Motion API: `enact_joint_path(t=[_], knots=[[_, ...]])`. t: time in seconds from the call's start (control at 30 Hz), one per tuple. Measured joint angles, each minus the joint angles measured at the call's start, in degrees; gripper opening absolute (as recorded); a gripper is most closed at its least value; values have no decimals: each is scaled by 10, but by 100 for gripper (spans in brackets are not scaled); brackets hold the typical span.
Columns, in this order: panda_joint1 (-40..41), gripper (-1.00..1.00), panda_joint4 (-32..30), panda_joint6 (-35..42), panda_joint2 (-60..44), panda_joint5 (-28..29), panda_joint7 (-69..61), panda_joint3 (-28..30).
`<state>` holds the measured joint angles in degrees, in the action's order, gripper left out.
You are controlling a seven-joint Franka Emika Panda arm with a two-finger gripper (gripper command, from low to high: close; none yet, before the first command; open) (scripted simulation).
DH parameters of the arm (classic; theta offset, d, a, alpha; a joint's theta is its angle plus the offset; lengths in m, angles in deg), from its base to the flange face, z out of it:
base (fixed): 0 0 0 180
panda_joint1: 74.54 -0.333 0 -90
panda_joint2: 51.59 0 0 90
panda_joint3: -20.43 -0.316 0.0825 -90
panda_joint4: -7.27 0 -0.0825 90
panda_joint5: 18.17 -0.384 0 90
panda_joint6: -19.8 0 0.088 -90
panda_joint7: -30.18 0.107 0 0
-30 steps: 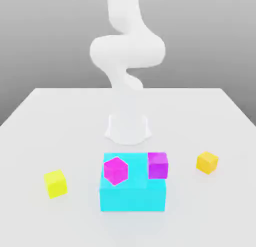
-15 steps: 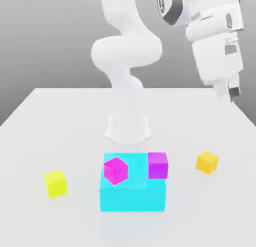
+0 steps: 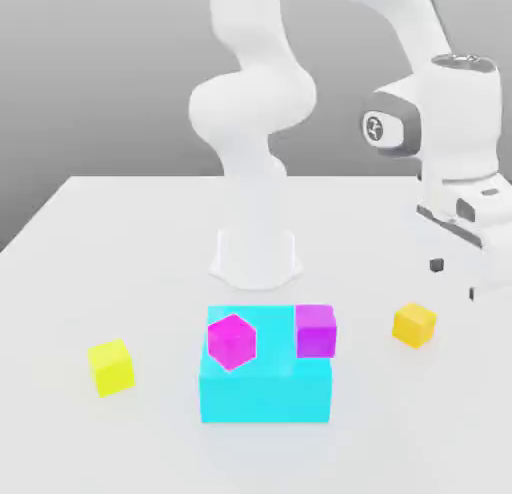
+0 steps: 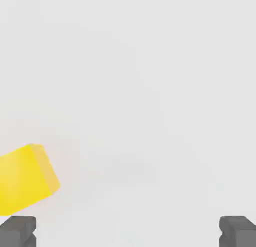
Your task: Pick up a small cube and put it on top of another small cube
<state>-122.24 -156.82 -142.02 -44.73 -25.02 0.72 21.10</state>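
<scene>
Amber cube (image 3: 413,324) sits on the white tabletop (image 3: 120,242) at the exterior view's right, apart from the other blocks; hand view shows it (image 4: 25,180) resting on the surface, off to one side of the fingertips (image 4: 18,230). Gripper (image 3: 453,279) hovers just above and to the right of it, jaws spread wide, holding nothing. Lemon cube (image 3: 110,367) lies well apart at the exterior view's left. Between them: cyan block (image 3: 265,390) carrying one magenta cube (image 3: 232,341) on top; purple cube (image 3: 316,330) at its far right corner.
</scene>
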Motion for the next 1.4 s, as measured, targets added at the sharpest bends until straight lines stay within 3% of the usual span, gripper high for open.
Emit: enact_joint_path(t=[0.23,0.83,0.87,1.1,1.4], knots=[[-25,0,-37,-51,-56,66,-48,-22],[-36,0,-11,-183,-215,95,-30,-4],[-36,-100,-11,-187,-221,94,-29,-5],[-36,-100,-11,-185,-220,95,-28,-5],[-28,-100,-15,-119,-141,93,-38,-9]])
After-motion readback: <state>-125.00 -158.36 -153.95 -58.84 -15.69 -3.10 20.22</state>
